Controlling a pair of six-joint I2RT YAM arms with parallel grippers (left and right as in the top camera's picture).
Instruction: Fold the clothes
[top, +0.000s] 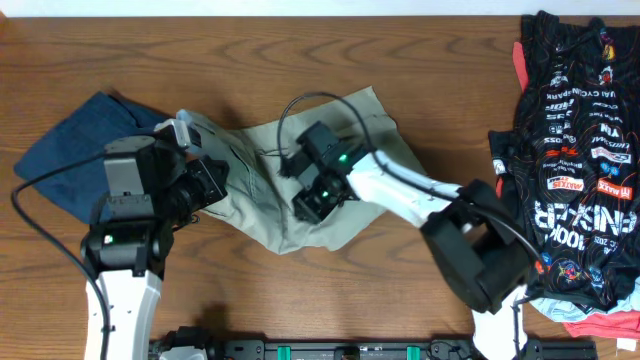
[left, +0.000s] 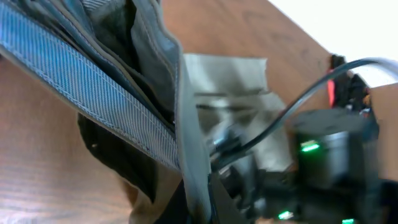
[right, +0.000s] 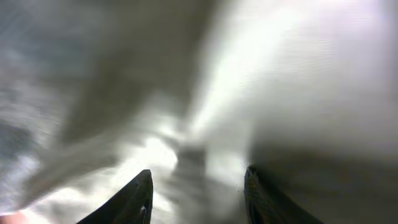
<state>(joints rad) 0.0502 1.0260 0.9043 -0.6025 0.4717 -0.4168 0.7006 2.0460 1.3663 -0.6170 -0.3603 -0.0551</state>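
Broadly, the brown wooden desk (top: 300, 50) fills the overhead view, with a black jersey (top: 570, 130) printed in white and red logos heaped at the right edge. The khaki shorts (top: 370, 130) lie rumpled and unfolded in the middle of the frame, their long axis running roughly left to right. A folded pair of navy trousers (top: 60, 160) sits at the left, just beyond them. Both arms reach onto the khaki cloth. The left end effector (top: 212, 178) is at its left end, where a ribbed waistband (left: 93, 74) hangs close across the left wrist camera. Its fingers are closed on the fabric. The right end effector (top: 308, 205) is over the middle of the shorts, near the lower edge. In its wrist view the two dark fingertips (right: 140, 199) stand moderately apart with pale cloth directly beneath and between them, gripping nothing. Judging from this, the fold is barely begun. The right arm is nearer the body of the cloth, the left nearer the waistband end.
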